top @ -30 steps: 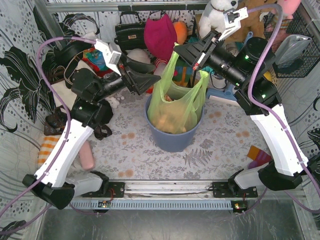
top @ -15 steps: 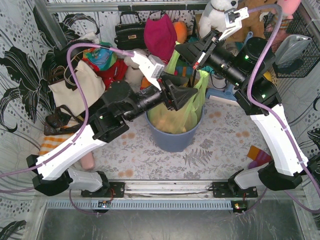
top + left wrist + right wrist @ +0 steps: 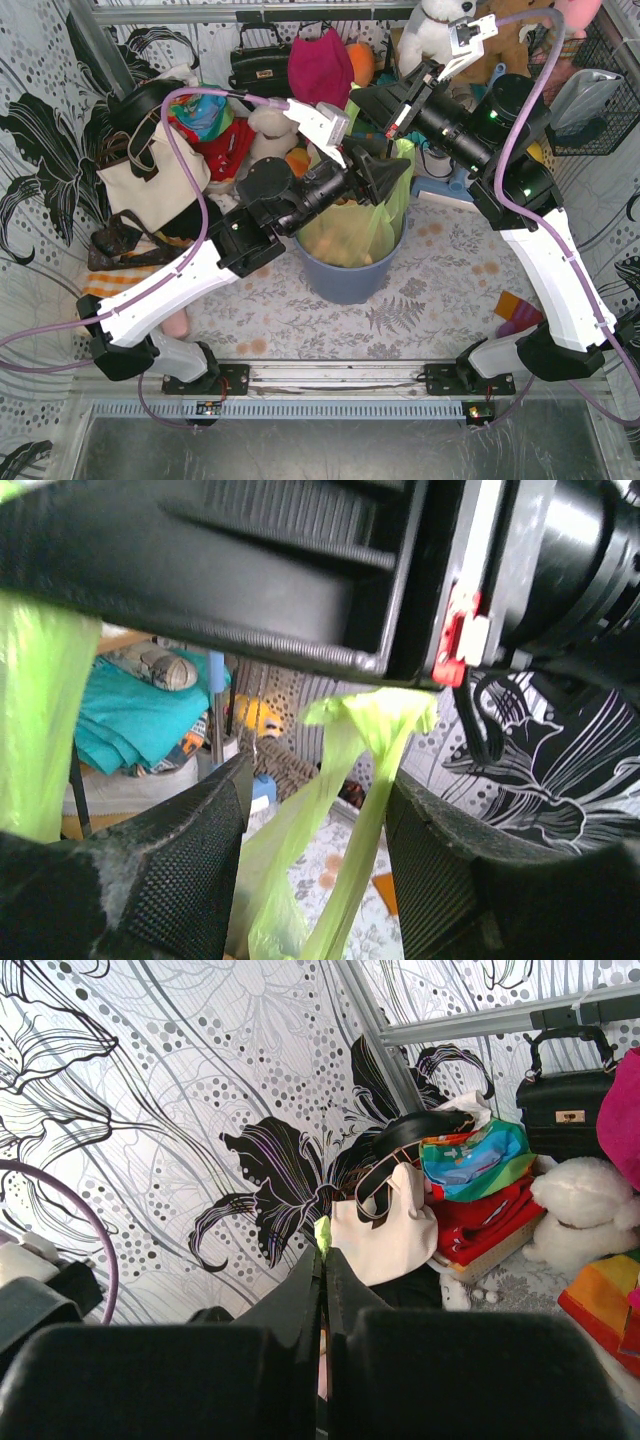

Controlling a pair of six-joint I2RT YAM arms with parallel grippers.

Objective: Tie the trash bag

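The lime-green trash bag [image 3: 352, 232] sits in the blue-grey bin [image 3: 345, 282], with brown scraps showing through. My right gripper [image 3: 354, 96] is shut on the bag's left handle and holds it up above the bin; a green tip [image 3: 322, 1232] pokes out between its closed fingers [image 3: 322, 1256]. My left gripper [image 3: 400, 172] reaches across the bin top. It is open, and the bag's right handle [image 3: 352, 780] hangs as a stretched loop between its fingers [image 3: 318, 776] without being pinched. The right gripper's black body fills the top of the left wrist view.
A white tote bag [image 3: 150, 185], a black handbag [image 3: 262, 65], a magenta item [image 3: 320, 70], plush toys [image 3: 435, 20] and a wire basket [image 3: 600, 90] crowd the back. A striped sock [image 3: 518, 310] lies right of the bin, a pink object [image 3: 177, 315] left.
My left arm has swung from the left side rightward across the bin, and its open jaws now stand around the bag's right handle. The right arm has not moved.
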